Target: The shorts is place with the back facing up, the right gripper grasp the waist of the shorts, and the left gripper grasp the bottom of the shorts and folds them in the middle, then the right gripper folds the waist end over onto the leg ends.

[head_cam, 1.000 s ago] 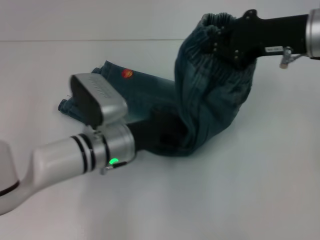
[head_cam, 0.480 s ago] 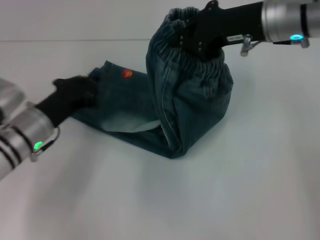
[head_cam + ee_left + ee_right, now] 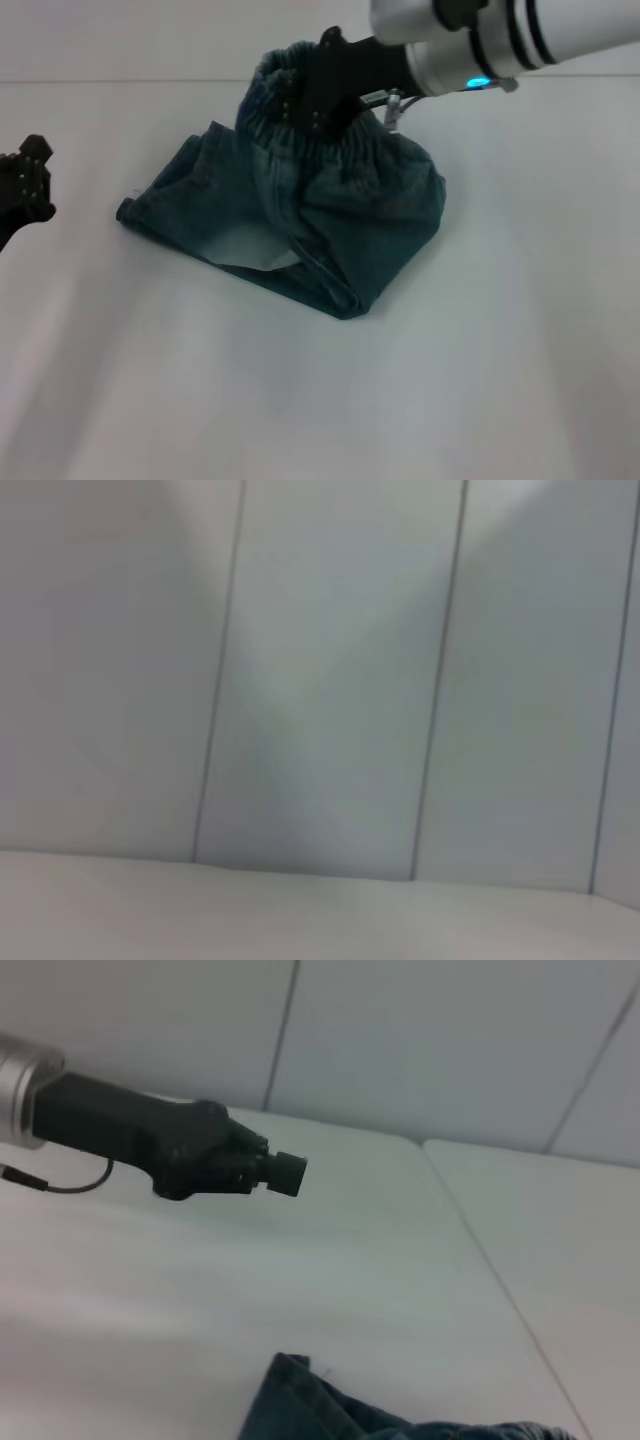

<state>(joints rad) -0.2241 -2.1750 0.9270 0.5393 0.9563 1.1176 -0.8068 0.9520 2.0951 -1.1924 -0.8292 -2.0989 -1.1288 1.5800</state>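
Note:
The blue-green denim shorts (image 3: 340, 230) lie folded lengthwise on the white table (image 3: 450, 380). My right gripper (image 3: 305, 100) is shut on the ruffled waist (image 3: 262, 122) and holds it raised, over the middle of the garment. The leg ends (image 3: 165, 185) lie flat at the left. A loose fold of denim sags below the waist to the right. My left gripper (image 3: 25, 190) hangs at the far left edge, clear of the shorts; it also shows in the right wrist view (image 3: 285, 1172), above a corner of the shorts (image 3: 310, 1410). The left wrist view holds only wall panels and a strip of white tabletop.
A seam (image 3: 120, 81) runs across the table behind the shorts. Pale wall panels (image 3: 330, 680) stand behind the table. Bare tabletop lies in front of and to the right of the shorts.
The right gripper has carried the waist leftward and lower, over the legs. The left gripper has moved away from the shorts and drawn back to the far left edge.

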